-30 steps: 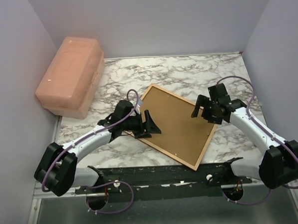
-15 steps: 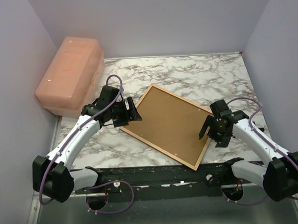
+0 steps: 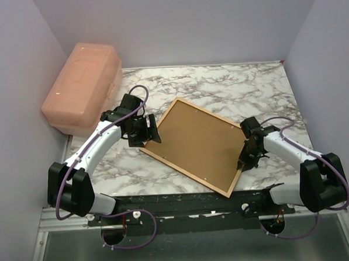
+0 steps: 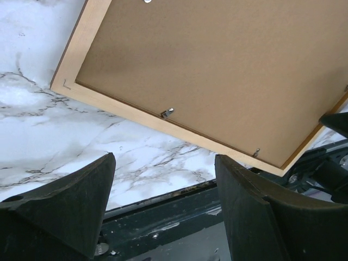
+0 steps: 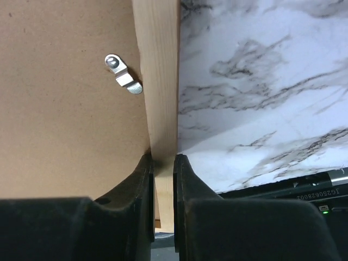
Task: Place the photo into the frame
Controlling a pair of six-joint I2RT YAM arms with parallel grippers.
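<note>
Right end effector point(image 5: 162, 161) tight around frame point(image 5: 160, 81)

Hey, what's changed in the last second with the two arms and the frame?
The left hand drew back off the frame at its left edge, open beside its corner. The right hand came down along the right edge toward the robot, fingers nearly shut over the rail, gripping it. The frame, back up, and the pink box stayed put.

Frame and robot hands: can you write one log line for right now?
frame: back up on marble table | left gripper: open, off frame | right gripper: shut on frame rail | photo: not visible
</note>
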